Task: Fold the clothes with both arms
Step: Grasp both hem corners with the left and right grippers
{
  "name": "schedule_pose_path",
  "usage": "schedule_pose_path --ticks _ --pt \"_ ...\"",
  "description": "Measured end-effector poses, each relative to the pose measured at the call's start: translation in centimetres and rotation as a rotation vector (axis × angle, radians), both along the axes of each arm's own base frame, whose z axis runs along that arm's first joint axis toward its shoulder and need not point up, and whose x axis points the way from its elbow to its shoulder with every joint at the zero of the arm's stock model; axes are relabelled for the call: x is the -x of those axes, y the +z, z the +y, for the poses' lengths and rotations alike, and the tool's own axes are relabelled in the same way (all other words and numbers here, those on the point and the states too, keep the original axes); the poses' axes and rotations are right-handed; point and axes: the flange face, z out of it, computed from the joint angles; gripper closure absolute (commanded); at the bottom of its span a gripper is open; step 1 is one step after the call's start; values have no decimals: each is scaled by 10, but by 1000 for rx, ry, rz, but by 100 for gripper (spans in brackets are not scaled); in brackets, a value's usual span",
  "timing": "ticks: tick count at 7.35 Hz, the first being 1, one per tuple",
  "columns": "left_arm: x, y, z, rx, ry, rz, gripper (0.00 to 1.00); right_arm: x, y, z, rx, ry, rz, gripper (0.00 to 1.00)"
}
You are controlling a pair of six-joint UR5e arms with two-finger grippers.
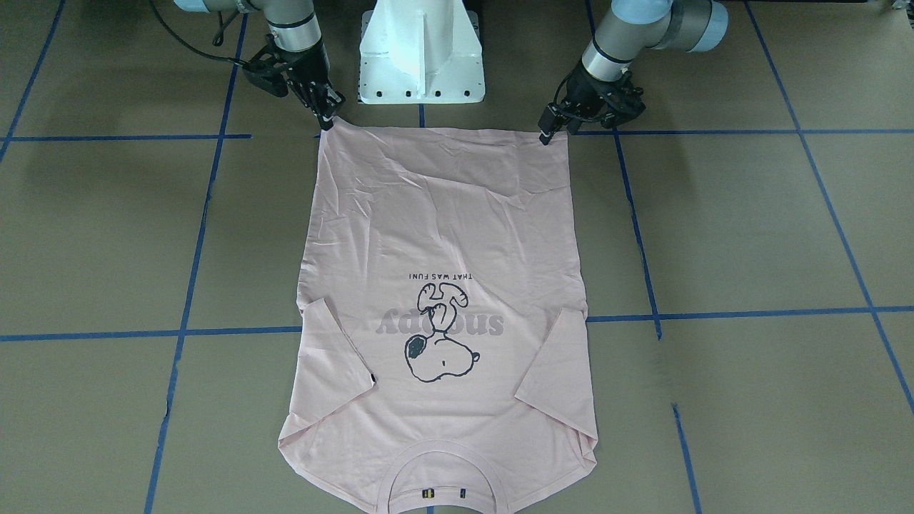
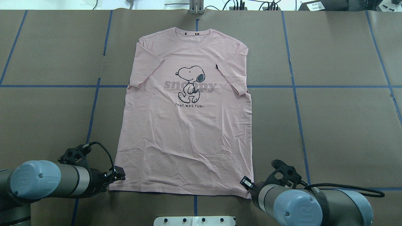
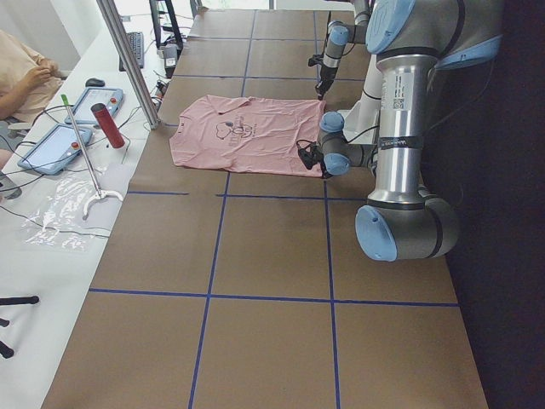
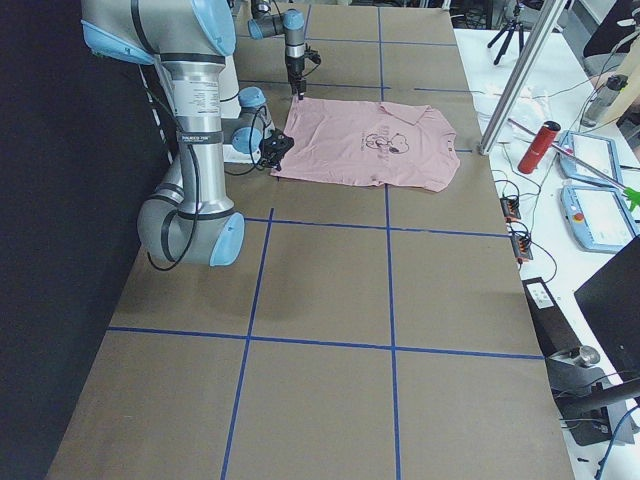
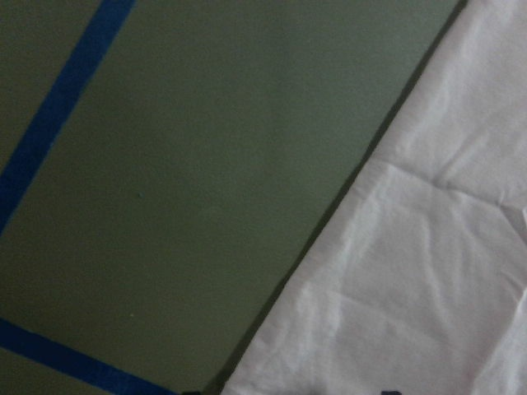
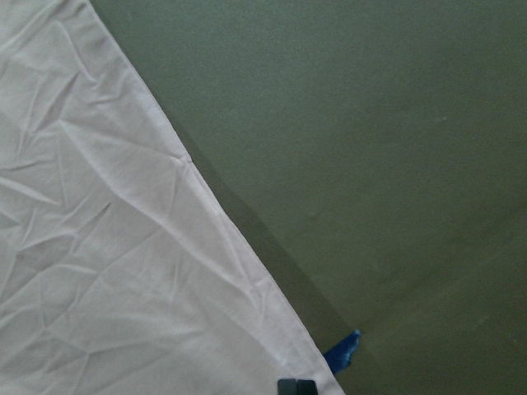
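The T-shirt lies flat and print-up at the middle of the table, with the hem along the robot's edge and the neck toward the far edge. Both sleeves lie turned in over the body, so the side tuck is judged done. No lengthwise fold shows, and the cloth is creased but fully spread, so the hem-to-neck fold remains. Each arm is down at one hem corner. The right gripper has its fingers narrow, tips together on its corner, and is judged to be pinching the cloth. The left gripper touches the opposite corner, but its fingers are still open, not yet closed on cloth. Neither corner is lifted. In the overhead view the wrists partly mask both fingertips. The wrist views are dim and close, showing only side edges, creased cloth and table. The front view cuts off the neck. A small dark mark beside one sleeve cannot be identified.
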Motion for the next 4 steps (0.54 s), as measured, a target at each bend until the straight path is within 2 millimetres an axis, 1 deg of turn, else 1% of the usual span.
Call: schedule_pose_path --ticks 1,2,3,4 --pt "-1 2 0 2 1 -6 35 0 0 0 0 0 0 100" --pt "-2 4 0 3 2 -11 43 0 0 0 0 -1 0 100" --pt "-1 5 0 4 2 -12 64 0 0 0 0 -1 -1 100" --pt "-1 4 0 4 3 -10 100 0 0 0 0 -2 0 100"
